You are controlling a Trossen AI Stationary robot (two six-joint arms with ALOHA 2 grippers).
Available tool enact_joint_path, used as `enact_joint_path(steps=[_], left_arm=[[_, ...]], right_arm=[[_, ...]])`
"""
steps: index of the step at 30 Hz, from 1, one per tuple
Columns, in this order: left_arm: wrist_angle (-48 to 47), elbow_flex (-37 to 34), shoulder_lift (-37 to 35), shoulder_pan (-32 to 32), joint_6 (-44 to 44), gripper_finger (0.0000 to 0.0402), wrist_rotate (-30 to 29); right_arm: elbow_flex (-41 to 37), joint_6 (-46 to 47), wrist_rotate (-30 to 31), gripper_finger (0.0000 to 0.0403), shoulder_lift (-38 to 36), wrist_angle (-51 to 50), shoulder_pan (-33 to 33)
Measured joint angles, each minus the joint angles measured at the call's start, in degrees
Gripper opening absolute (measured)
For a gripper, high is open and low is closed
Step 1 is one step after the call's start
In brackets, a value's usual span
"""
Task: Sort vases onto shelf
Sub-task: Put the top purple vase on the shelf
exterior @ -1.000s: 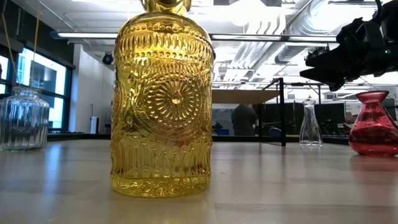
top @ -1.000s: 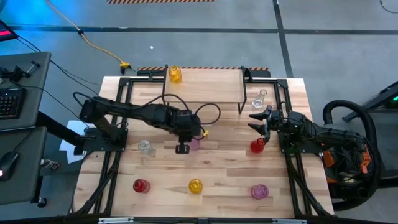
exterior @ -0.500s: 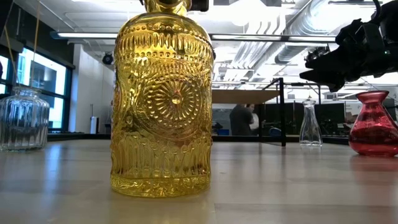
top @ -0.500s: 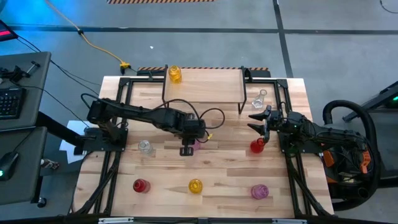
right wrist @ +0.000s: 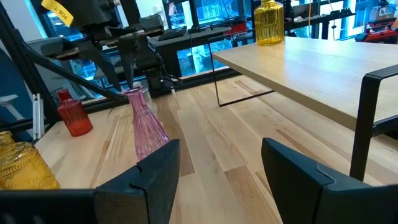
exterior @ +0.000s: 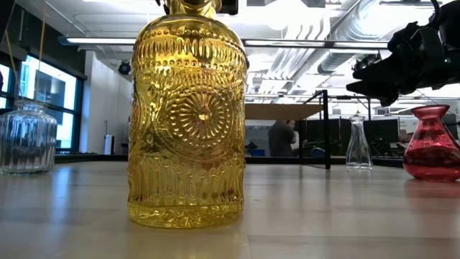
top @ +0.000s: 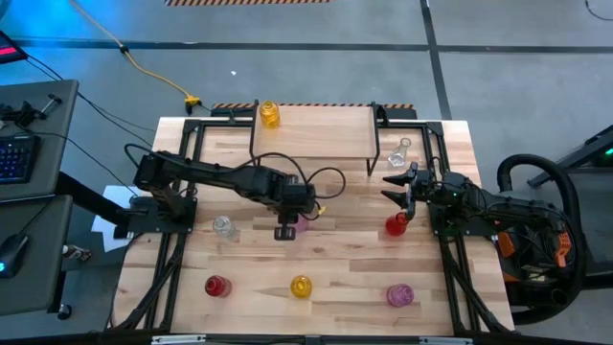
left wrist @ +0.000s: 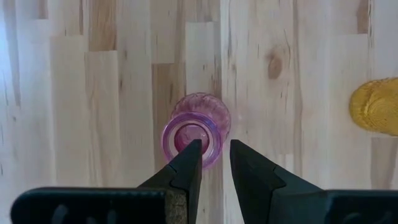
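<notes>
With one yellow vase (top: 270,115) shelved, seven vases stand on the table (top: 345,259).

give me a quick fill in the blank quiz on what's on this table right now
1. The vase on the shelf is ____.
2. The left claw is at the rim of the ____ vase.
3. The right claw hangs over the ____ vase.
4. Near the shelf's right legs stands a ____ vase.

Missing words: yellow; pink; red; clear

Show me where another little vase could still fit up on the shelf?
Most of the shelf top is bare. Only a yellow vase stands on it, at its far left corner. The middle and whole right side are free. On the table below, the clear vase crowds the shelf's right legs.
</notes>
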Motion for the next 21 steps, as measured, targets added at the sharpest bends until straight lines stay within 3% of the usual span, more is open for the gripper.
enact_joint_path(steps=[13, 21], left_arm=[[0.7, 0.2, 2.8, 0.0, 0.9, 0.0073, 0.5], [1.3, 0.2, 3.2, 0.0, 2.3, 0.0021, -0.9]], right_arm=[[0.0, 0.0, 0.0, 0.0209, 0.0, 0.0, 0.0], [0.0, 0.0, 0.0, 0.0209, 0.0, 0.0, 0.0]])
